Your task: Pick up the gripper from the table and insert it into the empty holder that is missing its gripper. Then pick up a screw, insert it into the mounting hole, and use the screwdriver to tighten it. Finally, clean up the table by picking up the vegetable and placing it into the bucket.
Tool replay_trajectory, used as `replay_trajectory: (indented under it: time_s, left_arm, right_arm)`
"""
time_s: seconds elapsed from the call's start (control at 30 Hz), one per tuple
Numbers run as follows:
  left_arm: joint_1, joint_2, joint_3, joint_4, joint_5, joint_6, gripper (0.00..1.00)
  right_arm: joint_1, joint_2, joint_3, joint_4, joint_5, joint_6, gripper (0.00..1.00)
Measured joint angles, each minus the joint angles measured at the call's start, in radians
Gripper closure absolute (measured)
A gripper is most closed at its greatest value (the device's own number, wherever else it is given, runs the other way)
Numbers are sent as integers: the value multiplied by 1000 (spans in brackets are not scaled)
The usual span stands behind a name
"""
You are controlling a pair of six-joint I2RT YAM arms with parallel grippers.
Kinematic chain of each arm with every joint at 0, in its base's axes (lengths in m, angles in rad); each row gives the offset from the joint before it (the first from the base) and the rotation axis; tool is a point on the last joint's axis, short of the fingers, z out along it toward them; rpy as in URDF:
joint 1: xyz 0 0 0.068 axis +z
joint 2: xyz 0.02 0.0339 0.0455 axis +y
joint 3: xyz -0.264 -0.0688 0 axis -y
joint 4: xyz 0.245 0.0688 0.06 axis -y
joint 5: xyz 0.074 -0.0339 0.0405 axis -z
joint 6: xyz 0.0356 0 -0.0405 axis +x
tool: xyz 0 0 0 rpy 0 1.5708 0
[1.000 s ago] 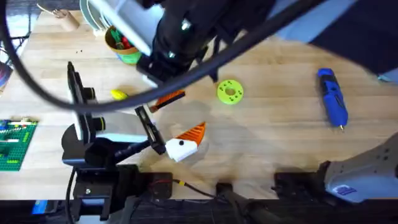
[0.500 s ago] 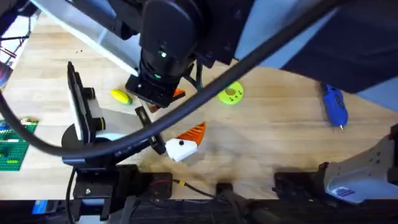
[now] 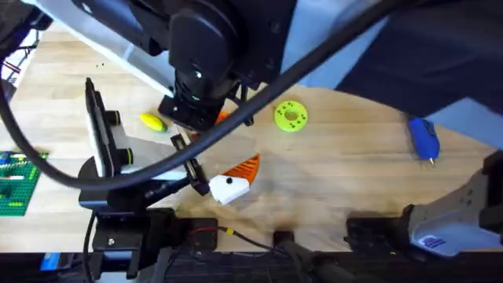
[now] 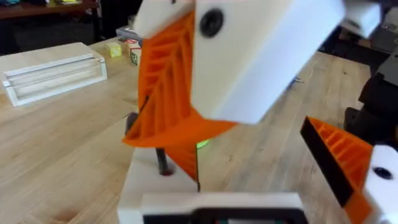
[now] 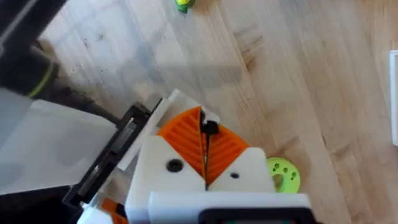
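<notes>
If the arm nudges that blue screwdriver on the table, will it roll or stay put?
The screwdriver looks apt to roll sideways, since its thick body is rounded and it lies flat on the bare table. It probably feels stiff and fairly heavy for its size. The thin bit at its near end likely offers a poor grip, so grasping the body seems safer.

**Clearance: centre blocked, right half of table open**

My right arm (image 3: 204, 55) rises large and dark across the upper centre of the overhead frame, its cable sweeping toward the lower left. Beneath it the vegetable (image 3: 152, 121) and green disc (image 3: 290, 115) flank a narrow lane. The white-and-orange mount (image 3: 233, 179) obstructs the lower centre. Bare wood lies between the disc and the screwdriver (image 3: 424, 140) at right; passage is free there.
</notes>
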Motion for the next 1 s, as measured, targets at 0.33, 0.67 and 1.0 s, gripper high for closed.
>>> replay_trajectory:
  time_s: [0.33,0.67,1.0]
  left_arm:
    - [0,0,0,0,0,0,7]
    - [0,0,0,0,0,0,8]
    - [0,0,0,0,1,0,8]
  right_arm:
    - [3,0,0,-6,8,0,995]
    - [3,0,0,-7,4,12,995]
    - [2,6,1,-11,-30,20,995]
